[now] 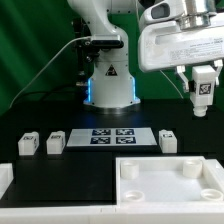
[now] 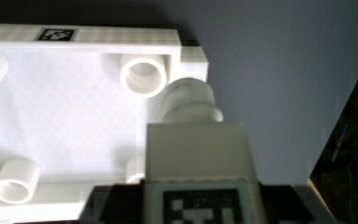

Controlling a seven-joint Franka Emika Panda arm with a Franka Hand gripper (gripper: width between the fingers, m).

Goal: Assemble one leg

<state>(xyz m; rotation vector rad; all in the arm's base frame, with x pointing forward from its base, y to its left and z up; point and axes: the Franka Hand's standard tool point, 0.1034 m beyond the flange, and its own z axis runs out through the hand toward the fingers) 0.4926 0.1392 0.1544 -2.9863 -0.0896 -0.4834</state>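
One white tray (image 1: 160,188) lies nearest us on the black tabletop (image 1: 85,165), toward the exterior view's right. Its raised rim faces up, and a round socket (image 1: 192,168) stands in each corner we can see. We judge it lies open side up so the sockets can take legs from above.

Behind it runs a row. The left spare (image 1: 28,145) and the middle spare (image 1: 55,143) sit near each other at the exterior view's left. The marker board (image 1: 110,137) lies flat in the middle, and the right spare (image 1: 168,140) lies just past it. All three spares rest on the tabletop, apart from the tray.

Higher up at the exterior view's right, well clear of the tabletop, hangs the claw (image 1: 203,84). It is closed on the fourth leg (image 1: 203,92), drawn in to the block's width and clamping its upper part. Nothing else touches that leg. It hangs upright with its marker toward the exterior camera.

In the wrist view its rounded tip (image 2: 190,100) points down over the tray's edge, close beside one corner socket but not in it. We judge the upright hold is meant to let the tip go straight down into a socket. The leg is not yet seated, and it needs lining up first.

Farthest back stands the arm's base (image 1: 108,85).
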